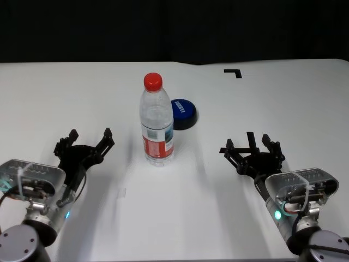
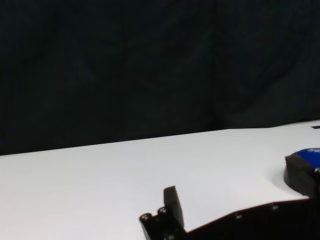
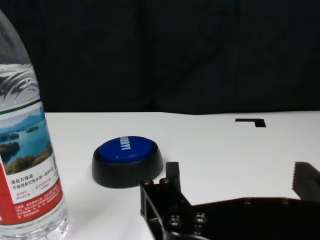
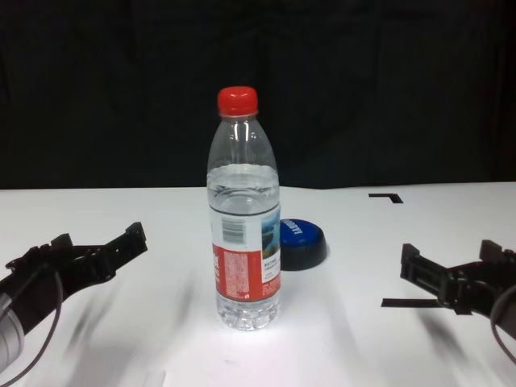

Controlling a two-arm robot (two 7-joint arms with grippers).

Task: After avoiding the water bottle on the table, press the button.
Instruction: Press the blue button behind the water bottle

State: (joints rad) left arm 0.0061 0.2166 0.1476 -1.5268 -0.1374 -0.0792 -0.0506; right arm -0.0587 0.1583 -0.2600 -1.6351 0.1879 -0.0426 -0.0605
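The water bottle (image 1: 157, 123) stands upright in the middle of the white table (image 1: 65, 93), clear with a red cap and a red, white and blue label. The blue dome button (image 1: 183, 113) sits just behind it, to its right, close to the bottle. My left gripper (image 1: 90, 135) is open and empty, near the table, left of the bottle. My right gripper (image 1: 251, 143) is open and empty, right of the bottle and nearer than the button. The right wrist view shows the bottle (image 3: 25, 165) and the button (image 3: 127, 161) ahead of the open gripper (image 3: 239, 175).
A black corner tape mark (image 1: 233, 72) lies at the far right of the table. Another black tape mark (image 4: 407, 303) lies on the table by my right gripper. A black backdrop rises behind the table's far edge.
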